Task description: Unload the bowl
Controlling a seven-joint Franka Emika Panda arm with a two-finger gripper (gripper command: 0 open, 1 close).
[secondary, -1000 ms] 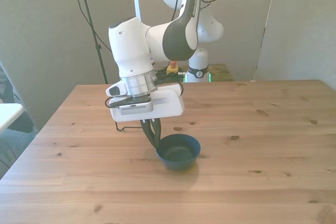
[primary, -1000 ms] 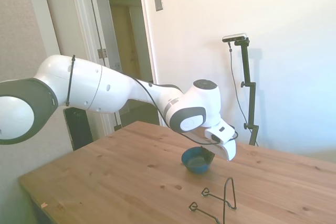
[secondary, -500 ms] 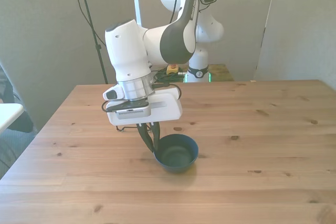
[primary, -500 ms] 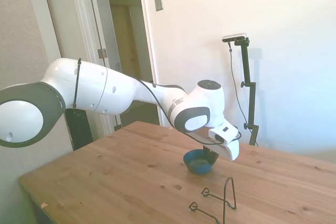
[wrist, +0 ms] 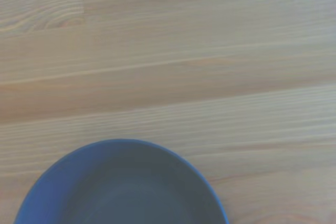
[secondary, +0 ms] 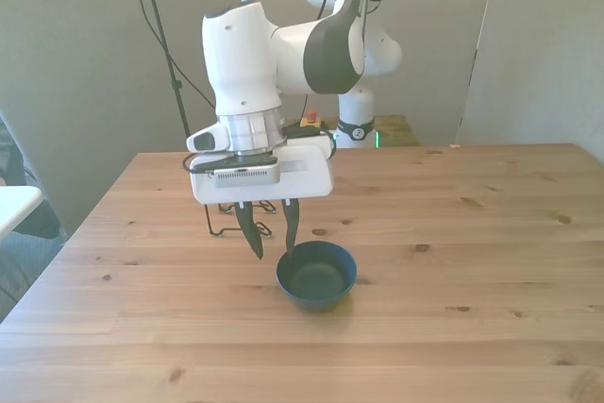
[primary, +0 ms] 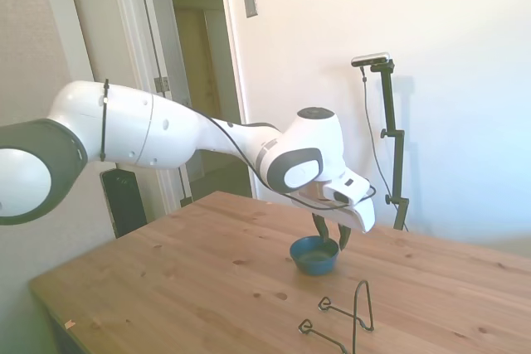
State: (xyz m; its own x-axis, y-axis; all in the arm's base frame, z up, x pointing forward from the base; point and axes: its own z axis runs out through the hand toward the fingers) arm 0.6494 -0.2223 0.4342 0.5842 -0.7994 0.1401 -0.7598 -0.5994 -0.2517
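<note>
Bowl [secondary: 316, 277] upright on table [secondary: 472, 252]; fingers [secondary: 272, 233] spread apart above rim, gripping nothing; no readable writing.

Bowl [secondary: 316, 276]: small, round, dark teal-blue, glossy. Stands upright, mouth up, nothing visible inside. Rests directly on the wooden table [secondary: 453, 261], near the middle of it, with nothing gripping it. The wrist view shows its rim and inner wall [wrist: 126, 192].
</note>
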